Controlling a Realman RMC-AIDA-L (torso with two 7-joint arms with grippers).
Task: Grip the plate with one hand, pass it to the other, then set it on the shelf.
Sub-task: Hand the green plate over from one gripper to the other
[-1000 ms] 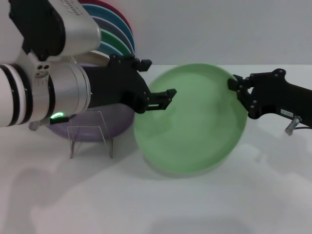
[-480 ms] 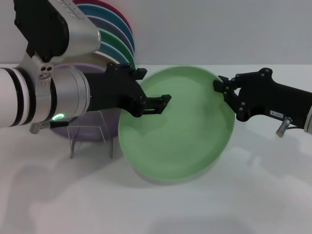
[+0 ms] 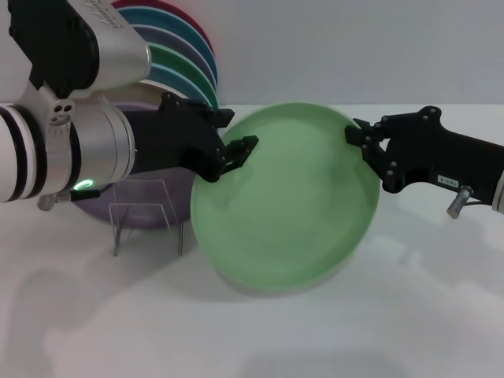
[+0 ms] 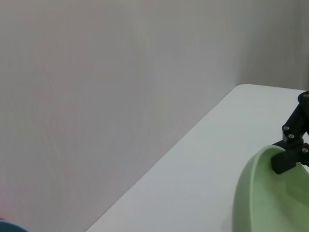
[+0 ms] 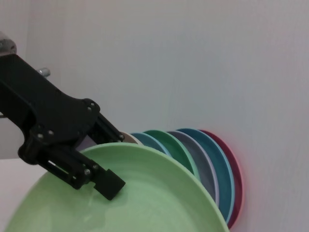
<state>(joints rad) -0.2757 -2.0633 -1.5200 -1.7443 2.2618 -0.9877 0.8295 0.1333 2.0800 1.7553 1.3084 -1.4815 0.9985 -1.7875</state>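
Big white counter [image 3: 331,331] with open room up front, and above it the mint-green plate [image 3: 287,205] hangs tilted in mid-air between both arms, well clear of the row of coloured plates [image 3: 185,59] standing at the back left. Right pincer [image 3: 364,142] clamped on the plate's far rim, left pincer [image 3: 236,151] at the opposite rim with its fingers straddling the edge, though whether it grips I cannot tell; smallest of all, the clear shelf [image 3: 146,216] stands upright just left of the plate with a lavender plate [image 3: 150,201] behind it

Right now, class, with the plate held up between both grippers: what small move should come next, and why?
Probably the left gripper should close on the plate. Its fingers straddle the rim nearest the shelf, while the right gripper pinches the opposite rim. Once the left grip looks firm, the right can let go.
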